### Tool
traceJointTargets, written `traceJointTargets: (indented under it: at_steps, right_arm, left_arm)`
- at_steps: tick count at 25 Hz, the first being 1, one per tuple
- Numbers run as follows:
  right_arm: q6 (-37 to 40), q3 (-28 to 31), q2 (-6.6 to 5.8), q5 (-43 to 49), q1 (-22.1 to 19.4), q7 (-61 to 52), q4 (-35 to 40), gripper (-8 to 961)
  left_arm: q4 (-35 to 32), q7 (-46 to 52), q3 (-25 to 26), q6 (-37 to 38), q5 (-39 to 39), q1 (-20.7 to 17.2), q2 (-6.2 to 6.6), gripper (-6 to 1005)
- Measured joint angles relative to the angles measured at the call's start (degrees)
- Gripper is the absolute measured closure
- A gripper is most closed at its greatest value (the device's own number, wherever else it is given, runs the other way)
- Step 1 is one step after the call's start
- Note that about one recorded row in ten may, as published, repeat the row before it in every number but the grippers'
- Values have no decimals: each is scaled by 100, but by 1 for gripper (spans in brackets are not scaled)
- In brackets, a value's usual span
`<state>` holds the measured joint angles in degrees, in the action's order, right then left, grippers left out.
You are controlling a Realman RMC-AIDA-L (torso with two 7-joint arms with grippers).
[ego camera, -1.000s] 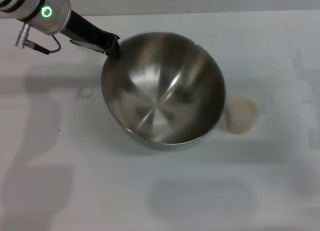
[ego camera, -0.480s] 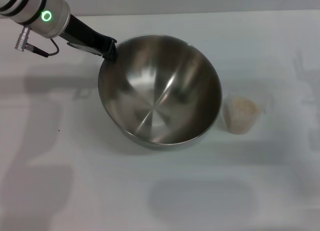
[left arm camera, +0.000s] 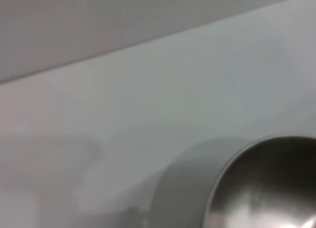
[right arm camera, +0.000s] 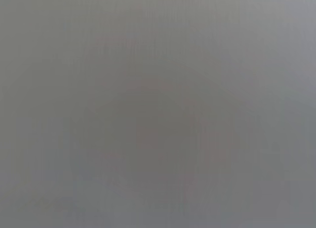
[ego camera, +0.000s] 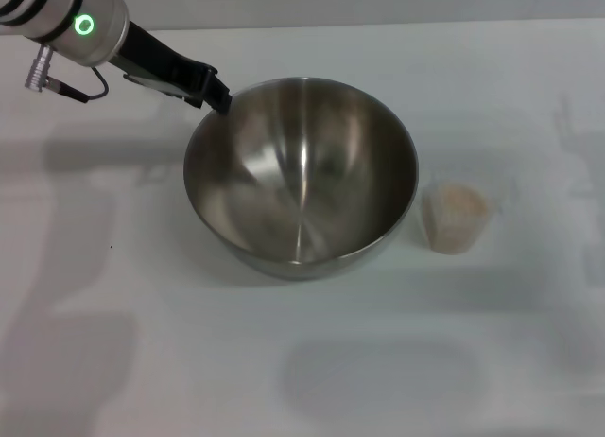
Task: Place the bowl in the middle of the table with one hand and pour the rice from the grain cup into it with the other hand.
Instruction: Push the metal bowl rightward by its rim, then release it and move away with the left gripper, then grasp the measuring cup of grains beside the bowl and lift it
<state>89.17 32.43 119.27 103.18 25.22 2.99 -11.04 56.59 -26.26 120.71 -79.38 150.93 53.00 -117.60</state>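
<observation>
Bowl (ego camera: pixel 301 177), just released at its rim by left end effector (ego camera: pixel 216 98), now sits level, no longer tilted.

The bowl (ego camera: pixel 301 177) is brushed steel, shiny inside. The grain cup (ego camera: pixel 457 218) looks like translucent plastic, and the rice (ego camera: pixel 460 203) in it is pale and granular. The table (ego camera: pixel 378 361) is white, smooth and matt.

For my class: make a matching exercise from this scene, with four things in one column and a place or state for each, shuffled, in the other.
Things:
1. bowl
2. grain cup
3. left hand
4. table

Places or states:
A. white, under everything
B. at the bowl's far-left rim
C. steel, empty inside
D. upright to the right of the bowl, holding rice

Pairs: 1-C, 2-D, 3-B, 4-A
</observation>
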Motion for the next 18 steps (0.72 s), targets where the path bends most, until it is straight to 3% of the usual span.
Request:
traceJointTargets:
  at_steps: [3,7,9,10,12,13,18]
  right_arm:
    - [3,0,0,1,-3,5,1,325]
    - [5,0,0,1,-9,9,0,326]
    - [5,0,0,1,-9,9,0,326]
    - [5,1,0,1,-9,9,0,326]
    - [6,1,0,1,-9,9,-7,326]
    - [6,1,0,1,-9,9,-7,326]
    - [4,0,0,1,-9,12,-2,325]
  left_arm:
    - [215,8,7,85,-5,-81,-9,695]
    - [633,18,26,237,-45,-258,-22,665]
    - [1332,-8,-74,1031,-372,-761,-78,658]
    - [1332,-8,-74,1031,-372,-761,-78,658]
    - [1648,-148,-706,2620,-847,-1501,-79,658]
    - [1648,-148,-706,2620,-847,-1501,-79,659]
    - [1710,-651,-1878,6005,-1331,-2661,-75,662]
